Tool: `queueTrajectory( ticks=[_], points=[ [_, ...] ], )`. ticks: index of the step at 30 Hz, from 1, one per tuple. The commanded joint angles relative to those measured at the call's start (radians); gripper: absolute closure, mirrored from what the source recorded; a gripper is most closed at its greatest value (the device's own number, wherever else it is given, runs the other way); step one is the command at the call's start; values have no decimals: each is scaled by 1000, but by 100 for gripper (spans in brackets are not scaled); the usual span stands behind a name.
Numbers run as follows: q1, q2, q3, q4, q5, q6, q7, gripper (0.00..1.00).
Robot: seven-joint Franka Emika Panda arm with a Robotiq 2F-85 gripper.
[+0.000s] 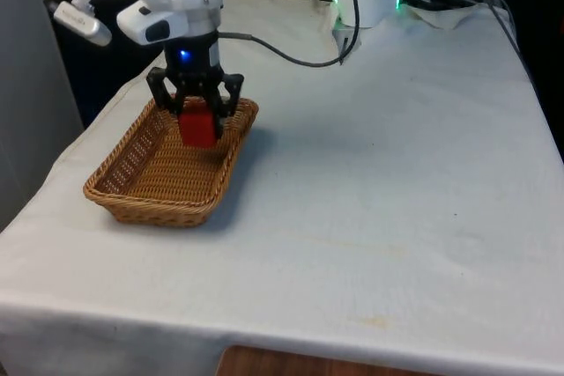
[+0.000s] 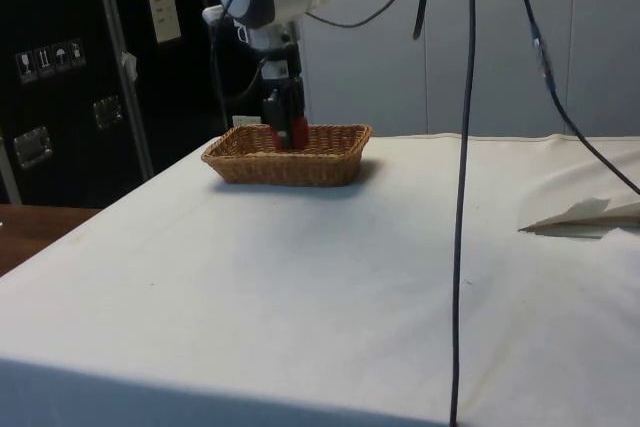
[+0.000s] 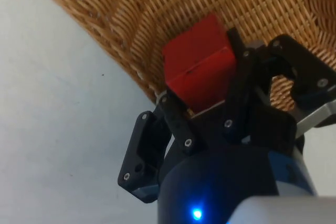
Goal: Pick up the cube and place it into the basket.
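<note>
Both jaws grip the red cube (image 3: 198, 63) over the basket (image 1: 132, 191).

basket (image 1: 150, 184) — woven wicker, rough, ribbed | cube (image 1: 197, 126) — smooth, matt red | gripper (image 1: 196, 117) — black matt plastic | table cloth (image 1: 388, 217) — white fabric, slightly creased

**Cube held over basket at table's edge**

A basket (image 1: 163, 173) sits on the table (image 1: 379, 217) toward the front view's left, at about nine o'clock from the table's middle, close to that side edge. The gripper (image 1: 196, 112) hangs above the basket's far end, at twelve o'clock of its floor, fingers clamped on the cube (image 1: 197, 126), which is inside the rim line. A cable (image 1: 291, 57) hangs from the arm above the cloth behind the basket, at about one o'clock.
</note>
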Motion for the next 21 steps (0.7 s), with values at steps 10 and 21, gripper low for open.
queueTrajectory(
  ticks=[10, 21],
  points=[
    [-13, 35, 5, 16, 20, 18, -6, 99],
    [-9, 38, 0, 16, 14, 17, -1, 99]
  ],
)
